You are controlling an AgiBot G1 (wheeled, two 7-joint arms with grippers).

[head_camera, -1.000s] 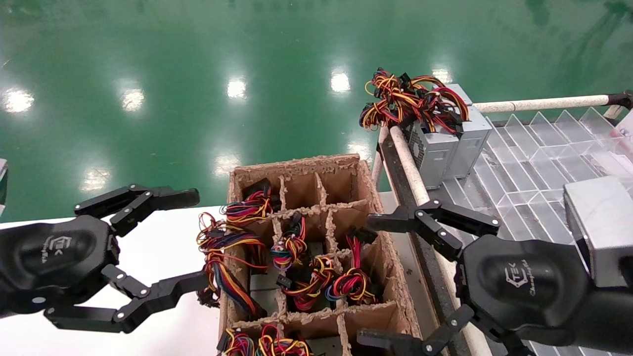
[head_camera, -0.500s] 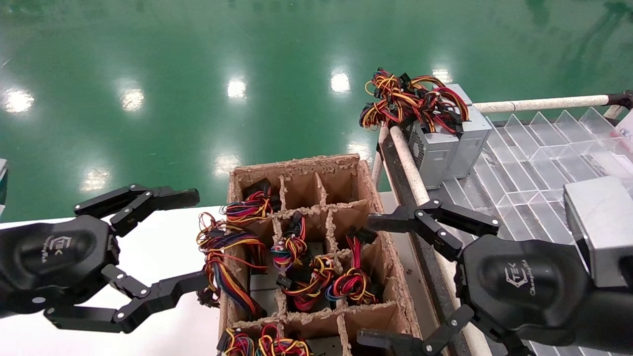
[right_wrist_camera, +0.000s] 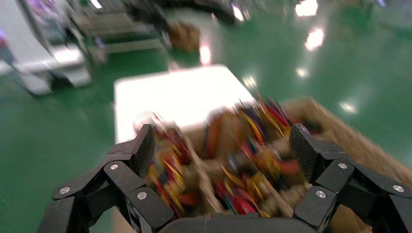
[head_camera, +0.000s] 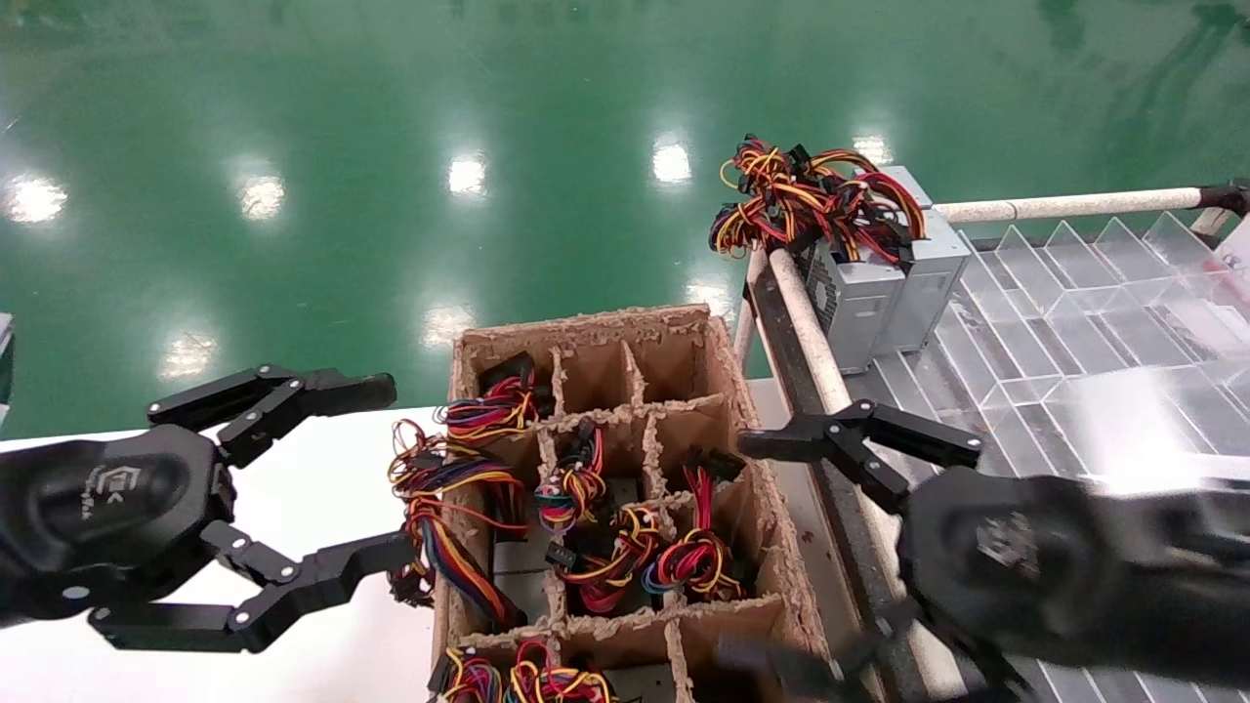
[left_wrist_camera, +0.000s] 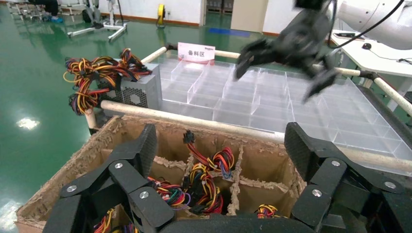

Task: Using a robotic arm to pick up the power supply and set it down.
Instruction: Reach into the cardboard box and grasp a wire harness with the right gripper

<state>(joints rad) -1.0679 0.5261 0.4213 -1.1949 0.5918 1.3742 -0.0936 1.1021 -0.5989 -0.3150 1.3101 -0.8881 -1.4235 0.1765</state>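
While both grippers are spread and empty, the reach step is judged underway. The right gripper (head_camera: 781, 552) hangs beside the carton (head_camera: 771, 547); next, a supply (head_camera: 522, 566) must be straddled.

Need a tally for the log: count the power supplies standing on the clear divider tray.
2: both power supplies stand side by side at the clear tray's far left corner. Others sit in the cardboard box, partly hidden.

Two black pincers show in the head view: the left pincer (head_camera: 386, 478) at lower left and the right pincer (head_camera: 747, 552) at lower right. One cardboard crate (head_camera: 728, 376) sits at centre, holding perhaps seven wire bundles (head_camera: 576, 483), though tangles blur the count. Two grey boxes (head_camera: 884, 288) stand at upper right on one clear divider tray (head_camera: 1094, 293).
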